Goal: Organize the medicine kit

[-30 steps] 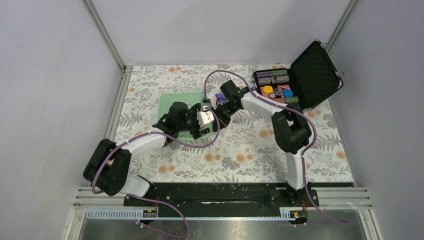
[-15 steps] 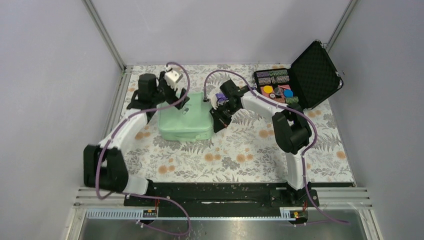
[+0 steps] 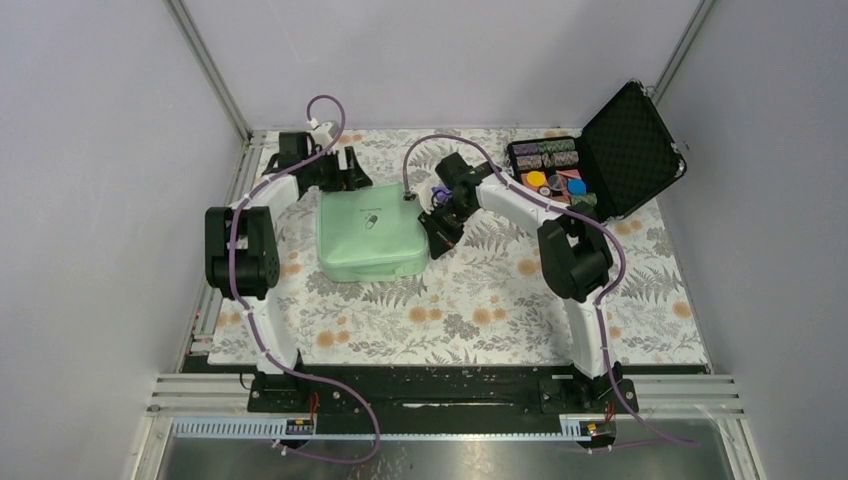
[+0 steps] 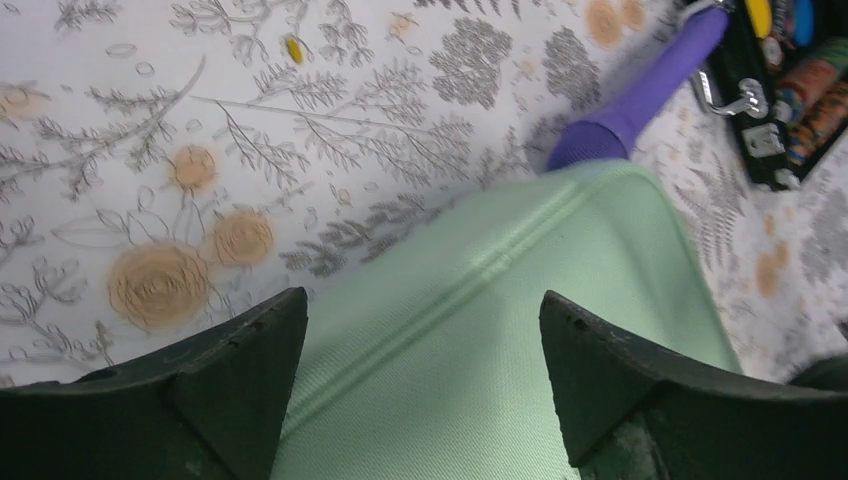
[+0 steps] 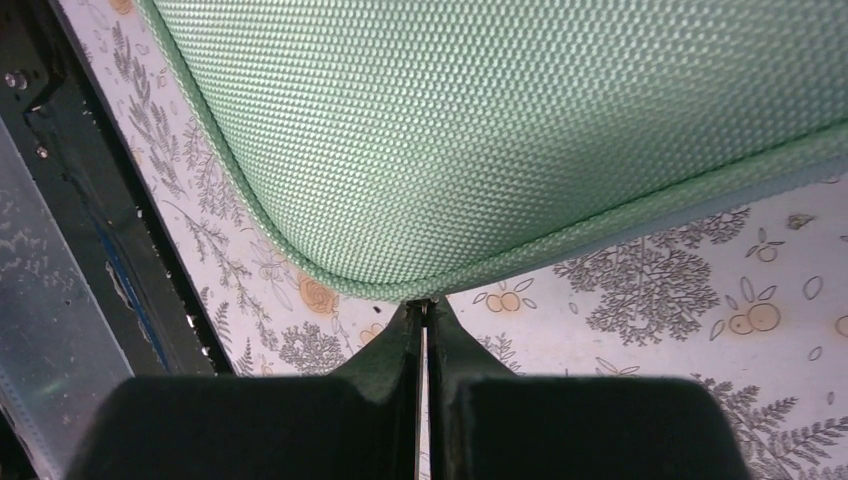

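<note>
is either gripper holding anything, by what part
Left gripper open, holding nothing. Right gripper is shut at the rim of the medicine kit; whether it pinches anything there cannot be told.

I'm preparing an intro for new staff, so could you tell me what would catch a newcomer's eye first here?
The closed mint-green medicine kit lies left of centre on the floral table, with the open left gripper at its far edge and the shut right gripper at its right edge. At the far right corner, a black foam-lined case stands open, showing colourful pieces.
</note>
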Controlling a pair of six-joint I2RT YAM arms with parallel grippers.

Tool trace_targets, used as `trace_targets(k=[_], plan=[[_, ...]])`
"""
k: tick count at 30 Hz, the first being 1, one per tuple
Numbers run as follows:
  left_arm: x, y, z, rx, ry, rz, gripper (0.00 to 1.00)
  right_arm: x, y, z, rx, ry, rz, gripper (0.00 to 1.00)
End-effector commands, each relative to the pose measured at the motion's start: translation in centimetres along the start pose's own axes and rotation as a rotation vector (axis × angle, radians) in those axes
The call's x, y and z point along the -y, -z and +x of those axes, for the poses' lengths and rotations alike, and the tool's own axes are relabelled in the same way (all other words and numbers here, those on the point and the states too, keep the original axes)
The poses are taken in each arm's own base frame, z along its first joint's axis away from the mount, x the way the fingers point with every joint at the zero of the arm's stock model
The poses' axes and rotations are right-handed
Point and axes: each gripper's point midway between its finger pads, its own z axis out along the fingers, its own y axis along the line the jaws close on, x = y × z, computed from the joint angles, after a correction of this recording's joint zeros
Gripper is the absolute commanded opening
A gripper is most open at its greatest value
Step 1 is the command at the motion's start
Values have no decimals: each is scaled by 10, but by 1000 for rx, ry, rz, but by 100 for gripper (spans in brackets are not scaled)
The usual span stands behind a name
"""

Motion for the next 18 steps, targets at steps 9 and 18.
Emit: trace_targets(k=[9,18], plan=[[36,121,75,-49,20,35,78,51,-8,-72,108,97,110,0],[89,152,5,203,-585,-50,90,53,-10,-77,117,94,97,0]])
